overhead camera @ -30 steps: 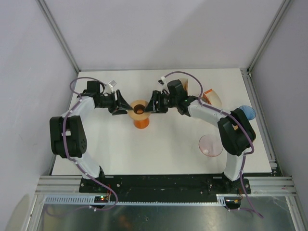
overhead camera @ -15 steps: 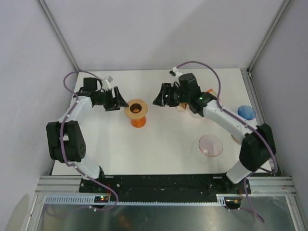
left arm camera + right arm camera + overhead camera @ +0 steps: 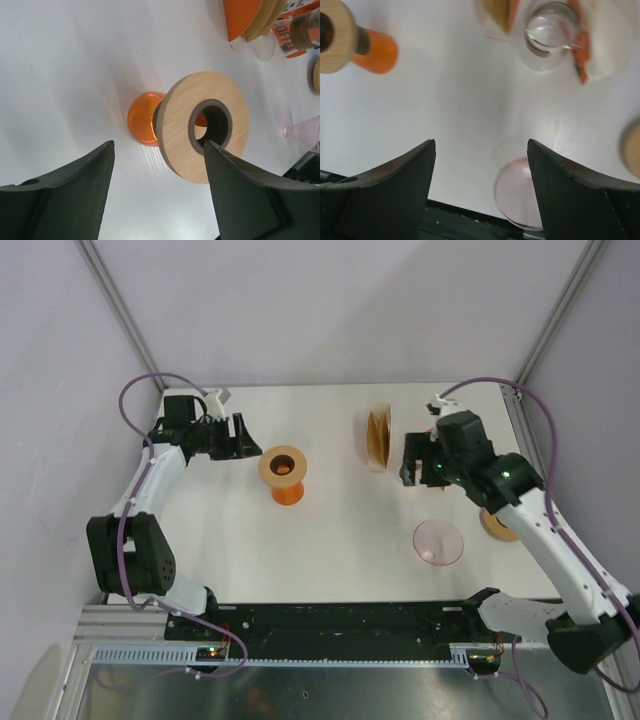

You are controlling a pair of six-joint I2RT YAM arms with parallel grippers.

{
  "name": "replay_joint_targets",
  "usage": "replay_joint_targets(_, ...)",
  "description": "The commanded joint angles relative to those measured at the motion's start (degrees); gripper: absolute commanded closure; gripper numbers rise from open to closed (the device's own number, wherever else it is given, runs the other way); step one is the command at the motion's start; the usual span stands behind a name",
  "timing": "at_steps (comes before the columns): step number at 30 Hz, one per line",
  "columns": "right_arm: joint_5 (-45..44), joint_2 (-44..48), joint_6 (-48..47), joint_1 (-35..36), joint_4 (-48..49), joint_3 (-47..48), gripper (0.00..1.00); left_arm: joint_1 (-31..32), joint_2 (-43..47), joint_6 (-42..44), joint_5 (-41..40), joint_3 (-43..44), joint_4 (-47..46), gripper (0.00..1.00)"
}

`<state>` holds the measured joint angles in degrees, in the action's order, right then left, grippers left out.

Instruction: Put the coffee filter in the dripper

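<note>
The dripper (image 3: 285,472) is an orange piece with a flat wooden ring on top, standing left of centre; the left wrist view shows its ring (image 3: 205,125) close ahead. Tan coffee filters (image 3: 378,437) stand on edge in a stack at the back centre, also seen as coffee filters (image 3: 497,12) at the top of the right wrist view. My left gripper (image 3: 245,437) hovers open just left of the dripper, its jaws (image 3: 159,145) empty. My right gripper (image 3: 410,462) is open and empty to the right of the filters, over bare table (image 3: 481,142).
A pink translucent cone (image 3: 437,542) lies at the front right, also visible as a cone (image 3: 520,192) under the right wrist. A clear glass jar (image 3: 550,30) stands beside the filters. A wooden disc (image 3: 497,526) lies partly under the right arm.
Both grippers have backed away from the dripper and opened wider. The right arm swung far to the right, uncovering the filter stack.
</note>
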<state>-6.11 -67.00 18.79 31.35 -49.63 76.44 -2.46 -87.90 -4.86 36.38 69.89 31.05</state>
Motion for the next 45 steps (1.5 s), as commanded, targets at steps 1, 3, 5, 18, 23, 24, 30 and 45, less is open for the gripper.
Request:
replay_joint_targets(1,-3.2,5.2,-7.3,-3.6,-10.4,-2.3,0.21,2.7,7.1,6.2,-2.3,1.7,-0.6,0.24)
replay_joint_targets(3,0.9,6.2,-14.1,-5.4,-9.9,-4.4,0.18,4.0,9.0,7.6,-2.0,1.1,-0.6,0.24)
replay_joint_targets(5,3.1,7.5,-21.9,-6.0,-7.9,-7.3,0.17,4.4,10.5,9.2,-0.6,0.6,-0.6,0.24)
replay_joint_targets(18,12.9,11.6,-44.7,-11.0,-10.8,-14.5,0.15,2.2,1.0,9.9,-4.8,8.4,-0.6,0.23)
replay_joint_targets(23,15.0,11.6,-47.9,-11.3,-11.2,-17.1,0.15,-2.4,-7.9,7.0,-5.4,14.6,-0.8,0.29)
replay_joint_targets(24,15.3,11.9,-48.8,-11.4,-11.1,-17.4,0.15,-2.7,-9.2,7.2,-5.8,15.2,-1.0,0.30)
replay_joint_targets(30,15.2,12.0,-54.7,-11.5,-10.1,-19.3,0.15,-3.0,-17.2,9.3,-6.6,15.9,-2.5,0.32)
replay_joint_targets(45,15.1,11.6,-57.1,-11.8,-7.5,-21.6,0.16,1.9,-26.0,10.0,0.0,12.6,-6.0,0.34)
